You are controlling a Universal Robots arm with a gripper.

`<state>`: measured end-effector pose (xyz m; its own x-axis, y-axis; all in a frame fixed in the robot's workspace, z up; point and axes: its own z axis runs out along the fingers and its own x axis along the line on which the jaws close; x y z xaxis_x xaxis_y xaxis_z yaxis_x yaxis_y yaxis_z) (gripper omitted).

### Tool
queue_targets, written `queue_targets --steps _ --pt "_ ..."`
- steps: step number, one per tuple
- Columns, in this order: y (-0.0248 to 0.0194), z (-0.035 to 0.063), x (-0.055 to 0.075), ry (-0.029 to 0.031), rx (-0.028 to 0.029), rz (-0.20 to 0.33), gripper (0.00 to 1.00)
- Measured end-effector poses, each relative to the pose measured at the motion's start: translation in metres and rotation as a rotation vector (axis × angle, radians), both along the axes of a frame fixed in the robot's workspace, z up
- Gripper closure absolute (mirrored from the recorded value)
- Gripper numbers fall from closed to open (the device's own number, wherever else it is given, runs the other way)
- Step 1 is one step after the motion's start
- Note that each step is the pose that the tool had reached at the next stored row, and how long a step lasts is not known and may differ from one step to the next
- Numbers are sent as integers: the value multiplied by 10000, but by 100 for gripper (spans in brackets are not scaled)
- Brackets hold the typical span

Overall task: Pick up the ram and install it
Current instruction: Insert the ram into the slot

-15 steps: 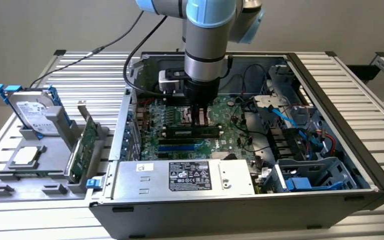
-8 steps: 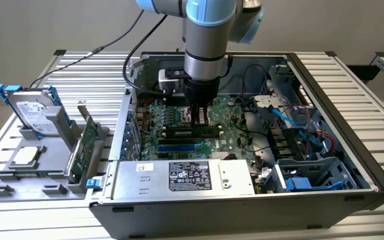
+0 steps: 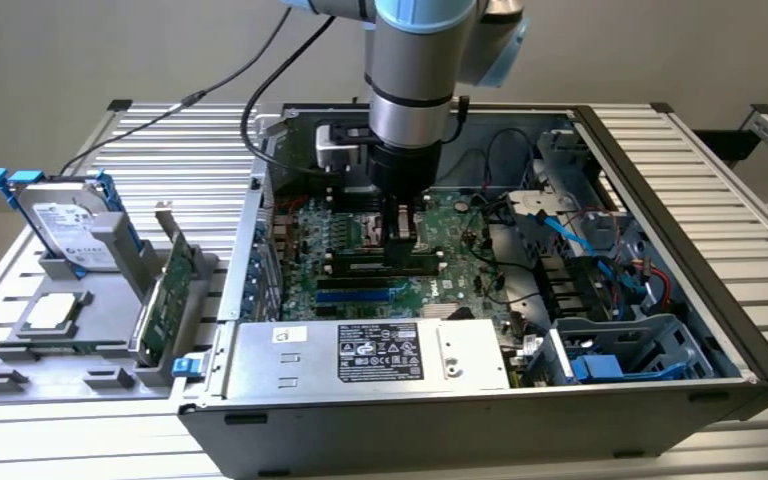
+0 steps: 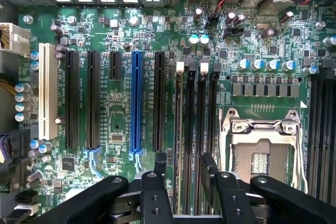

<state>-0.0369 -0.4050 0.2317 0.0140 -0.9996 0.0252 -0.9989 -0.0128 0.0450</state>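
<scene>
My gripper (image 3: 404, 243) hangs low inside the open computer case (image 3: 704, 290), just above the motherboard's memory slots (image 3: 384, 265). In the wrist view its two black fingers (image 4: 156, 174) stand apart, so the gripper (image 4: 182, 167) is open and holds nothing. A narrow dark strip runs between them along one of the long slots. I take it for the ram (image 4: 189, 129), seen edge-on from above. The fingers do not touch it. How deep it sits in the slot I cannot tell.
The empty processor socket (image 4: 262, 150) lies close beside the slots, and the expansion slots (image 4: 137, 103) lie on their other side. Blue cables (image 3: 574, 238) and drive cages crowd the exterior view's right. A grey tray (image 3: 37, 385) outside the case holds a hard drive (image 3: 71, 225), an expansion card (image 3: 171, 290) and a processor chip (image 3: 53, 312).
</scene>
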Motion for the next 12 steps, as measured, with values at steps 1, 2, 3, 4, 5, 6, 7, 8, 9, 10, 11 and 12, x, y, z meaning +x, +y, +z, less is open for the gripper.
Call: queue_targets --steps 1,2,3,4,5,6,7,8,9,10,11,12 --pt "0 21 0 16 1 0 60" --pt "0 43 0 31 1 -1 60" --pt "0 64 0 45 1 0 60" --pt "0 87 0 62 1 0 60" --pt "0 110 0 78 1 0 60" --pt "0 136 0 95 2 0 60" --pt "0 161 0 113 1 -1 63" --pt "0 181 0 129 0 -3 63" --pt "0 195 0 146 0 -4 69" --pt "0 199 0 156 1 -4 69" --pt "0 198 0 158 5 -4 81" --pt "-1 199 0 159 5 -4 81"
